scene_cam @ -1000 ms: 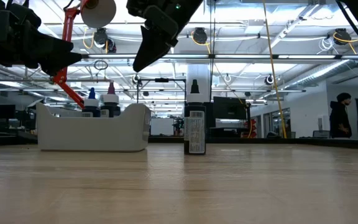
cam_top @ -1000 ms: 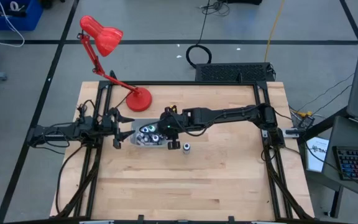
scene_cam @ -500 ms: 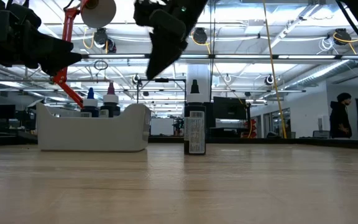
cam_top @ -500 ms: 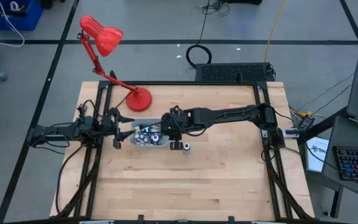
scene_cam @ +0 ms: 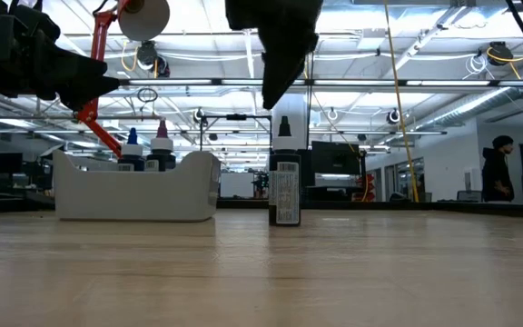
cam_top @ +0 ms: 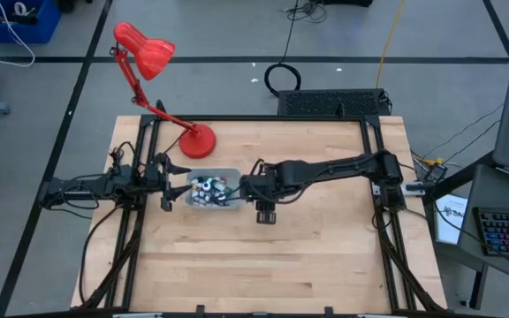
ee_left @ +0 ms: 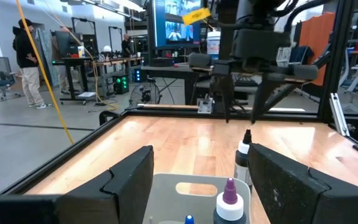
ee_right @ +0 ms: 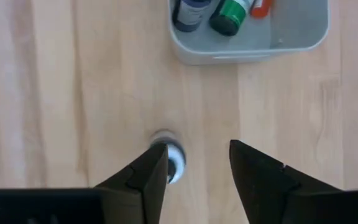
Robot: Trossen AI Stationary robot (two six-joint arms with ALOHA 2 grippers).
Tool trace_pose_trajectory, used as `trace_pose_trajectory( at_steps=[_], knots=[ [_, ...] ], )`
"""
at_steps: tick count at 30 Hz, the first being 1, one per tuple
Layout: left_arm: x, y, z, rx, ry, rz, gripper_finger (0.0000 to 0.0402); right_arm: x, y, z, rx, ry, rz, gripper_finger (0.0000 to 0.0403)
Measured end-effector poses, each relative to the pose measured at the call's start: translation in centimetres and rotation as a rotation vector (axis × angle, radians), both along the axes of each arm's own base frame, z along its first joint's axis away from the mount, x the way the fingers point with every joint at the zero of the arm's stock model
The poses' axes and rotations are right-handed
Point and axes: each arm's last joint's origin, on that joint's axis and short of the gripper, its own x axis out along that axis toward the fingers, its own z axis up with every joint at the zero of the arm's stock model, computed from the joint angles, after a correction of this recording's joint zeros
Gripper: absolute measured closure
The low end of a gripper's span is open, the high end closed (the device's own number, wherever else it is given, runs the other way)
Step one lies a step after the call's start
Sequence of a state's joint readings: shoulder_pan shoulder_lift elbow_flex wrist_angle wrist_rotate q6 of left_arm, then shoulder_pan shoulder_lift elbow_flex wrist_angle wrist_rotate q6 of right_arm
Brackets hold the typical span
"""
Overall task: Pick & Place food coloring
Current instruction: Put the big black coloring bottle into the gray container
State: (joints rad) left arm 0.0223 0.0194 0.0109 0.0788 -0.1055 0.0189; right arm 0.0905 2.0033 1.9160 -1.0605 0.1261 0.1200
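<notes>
R gripper (ee_right: 194,171) hangs over the bare tabletop w/ jaws apart and nothing between them; in its wrist view the two dark fingers straddle open wood, and the lone food coloring bottle (ee_right: 168,155) stands upright just beside one finger, partly hidden by it, not centred in the gap. From the low view the same bottle (scene_cam: 284,182) stands alone on the wood, dark body w/ a printed label and a narrow nozzle cap, the gripper (scene_cam: 280,68) above it and clear of the cap. Tray (ee_right: 272,46) is near but apart from this bottle; more bottles (ee_right: 229,15) are inside it, incl. a green-bodied one and a dark one, some lying over. L gripper (ee_left: 204,180) waits at the tray's far side, fingers spread wide, empty, w/ a purple-capped bottle (ee_left: 230,199) right in front of it. Handling, as I judge it: bottle is tiny and light, prob. hard plastic, stiff enough for a firm pinch, but smooth and round so it can squirt out or roll if pinched off-axis. Tall for its footprint, so a brush from a finger would likely tip it. Best hold is on the body below the cap, around the label, jaws centred either side; the nozzle tapers and looks too slim for a sure grip. Needs a small sideways shift to centre first, then straight down.
</notes>
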Motion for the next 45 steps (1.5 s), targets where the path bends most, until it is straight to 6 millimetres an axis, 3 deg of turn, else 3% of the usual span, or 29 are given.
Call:
trace_pose_trajectory(
  at_steps=[9, 13, 25, 33, 39, 43, 45],
  knots=[
    [0.0, 0.0, 0.0, 0.000, 0.000, 0.000, 0.0144, -0.4, 2.1, -0.8, -0.001, 0.063, 0.026, 0.0206],
    [0.0, 0.0, 0.0, 0.000, 0.000, 0.000, 0.0144, -0.1, 2.0, -1.3, 0.000, 0.044, 0.024, 0.0202],
    [0.0, 0.0, 0.0, 0.000, 0.000, 0.000, 0.0144, -0.5, 1.0, -5.4, 0.063, 0.107, 0.017, 0.0204],
    [0.0, 0.0, 0.0, 0.000, 0.000, 0.000, 0.0144, -0.6, 0.7, -6.0, 0.072, 0.111, 0.011, 0.0234],
    [0.0, 0.0, 0.0, 0.000, 0.000, 0.000, 0.0144, -0.4, 0.7, -5.6, 0.064, 0.076, 0.042, 0.0295],
    [0.0, 0.0, 0.0, 0.000, 0.000, 0.000, 0.0144, 0.2, 0.7, -5.2, 0.033, 0.011, 0.127, 0.0297],
    [0.0, 0.0, 0.0, 0.000, 0.000, 0.000, 0.0144, 0.5, 0.5, -4.1, 0.023, -0.036, 0.155, 0.0297]
  ],
)
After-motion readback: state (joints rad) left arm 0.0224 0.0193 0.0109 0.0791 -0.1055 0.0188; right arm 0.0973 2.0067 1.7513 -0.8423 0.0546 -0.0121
